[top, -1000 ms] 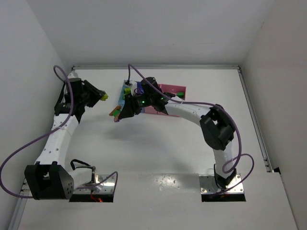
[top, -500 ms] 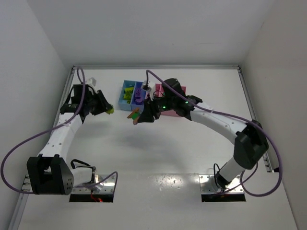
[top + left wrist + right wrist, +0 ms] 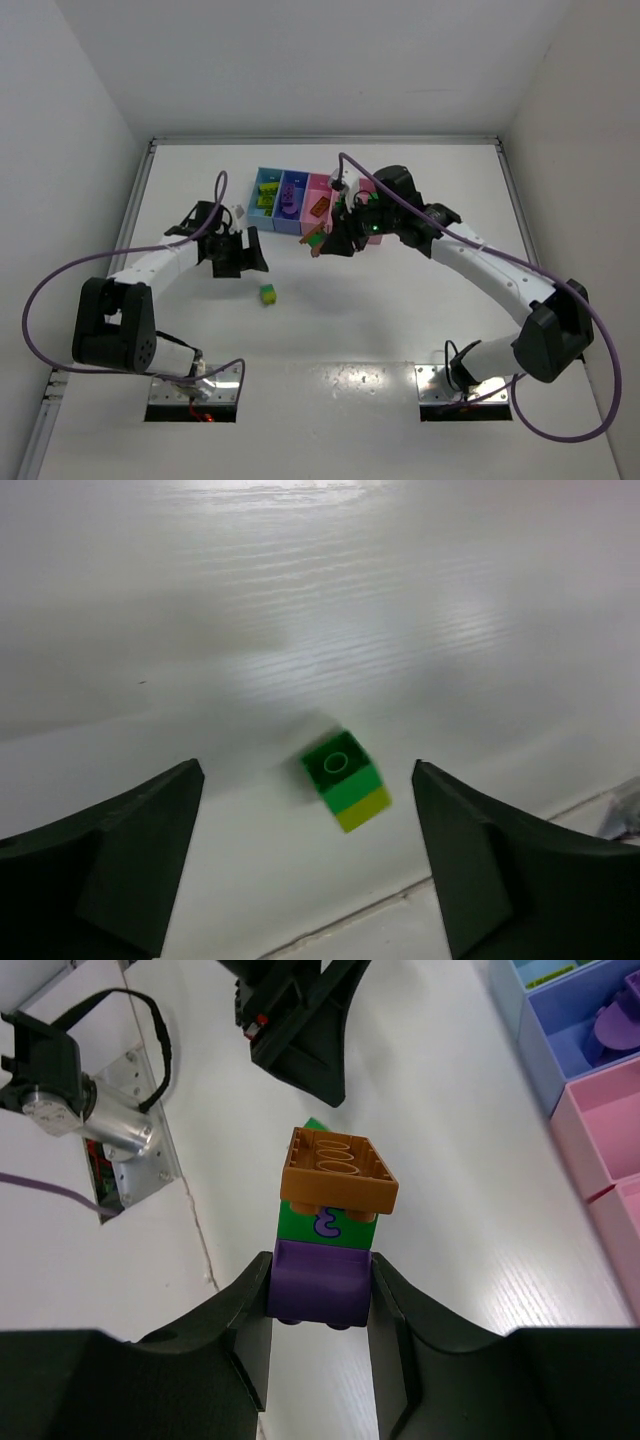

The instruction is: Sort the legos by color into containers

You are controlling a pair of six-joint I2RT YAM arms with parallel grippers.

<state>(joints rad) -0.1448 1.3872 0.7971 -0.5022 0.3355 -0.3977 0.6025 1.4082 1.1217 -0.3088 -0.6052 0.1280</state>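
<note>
Left wrist: glossy, seemingly cubic brick (image 3: 345, 780)

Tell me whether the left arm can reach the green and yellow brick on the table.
Probably yes: the green and yellow brick lies bare on the table right under the left gripper, whose jaws stand open and empty, nothing between.
</note>
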